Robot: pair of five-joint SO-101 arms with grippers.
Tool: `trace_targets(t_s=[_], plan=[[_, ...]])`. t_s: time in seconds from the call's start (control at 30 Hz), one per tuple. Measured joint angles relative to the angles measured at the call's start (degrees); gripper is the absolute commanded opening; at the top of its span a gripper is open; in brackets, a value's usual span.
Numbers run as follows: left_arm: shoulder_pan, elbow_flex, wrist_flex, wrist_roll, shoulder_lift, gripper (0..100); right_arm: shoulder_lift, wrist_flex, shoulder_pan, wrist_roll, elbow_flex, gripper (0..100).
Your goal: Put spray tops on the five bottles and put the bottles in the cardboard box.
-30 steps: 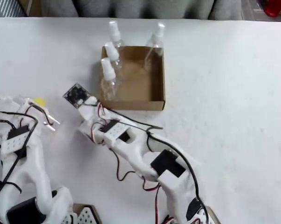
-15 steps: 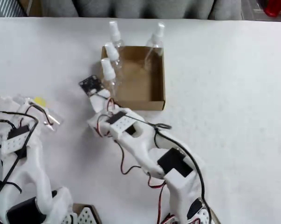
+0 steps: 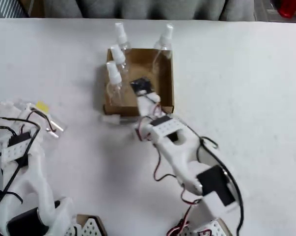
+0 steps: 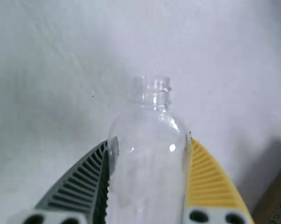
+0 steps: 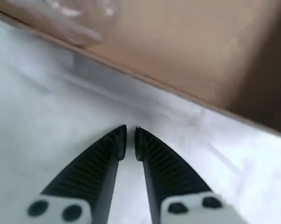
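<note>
My left gripper is shut on a clear bottle with a bare threaded neck and no spray top. It holds the bottle low over the table at the left. My right gripper is shut and empty, just above the table in front of the cardboard box's front wall. The right arm stands at the box's front edge. Three bottles with spray tops stand at the box's left side and a fourth at its far right corner. A loose white spray top lies by the box's front left corner.
The white table has open room to the right of the box and at the far left. Grey chairs stand beyond the far edge. The arms' wires loop over the table near the bases.
My right arm has swung right, from the table left of the box to the box's front edge. The loose spray top now shows on the table. The left arm has kept still.
</note>
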Motion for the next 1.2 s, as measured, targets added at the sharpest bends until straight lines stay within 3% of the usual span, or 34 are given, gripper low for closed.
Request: trace_targets(t_s=[0.37, 0.97, 1.2], plan=[[0.1, 0.9, 0.0, 0.0, 0.0, 2, -13.2, 0.7, 14.0, 0.1, 5.9, 1.6], [0.1, 0.9, 0.0, 0.0, 0.0, 2, -13.6, -7.5, 14.1, 0.1, 6.6, 1.6], [0.1, 0.9, 0.0, 0.0, 0.0, 2, -5.0, -13.9, 12.0, 0.2, 6.6, 1.6]])
